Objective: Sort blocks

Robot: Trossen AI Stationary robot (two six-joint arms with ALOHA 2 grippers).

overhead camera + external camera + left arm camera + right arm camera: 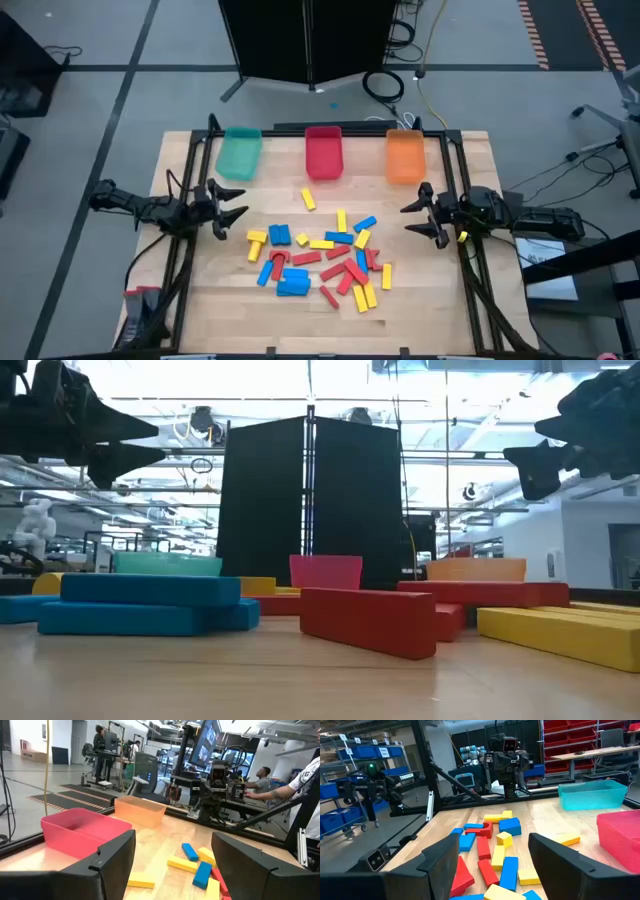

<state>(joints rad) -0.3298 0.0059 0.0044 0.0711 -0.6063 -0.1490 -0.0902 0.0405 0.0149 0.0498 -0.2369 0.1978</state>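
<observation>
We see the left gripper (pixel 233 212) hovering over the table's (pixel 430 310) left side, fingers apart and empty. The right gripper (pixel 415 216) mirrors it at the right side, also spread and empty. Between them, the blocks (pixel 320 258) lie scattered mid-table, touching neither gripper. From above, we see the teal bin (pixel 239 153), red bin (pixel 323 152) and orange bin (pixel 404 156) lined along the far edge. Only the left wrist view shows people (pixel 260 777) beyond the table.
</observation>
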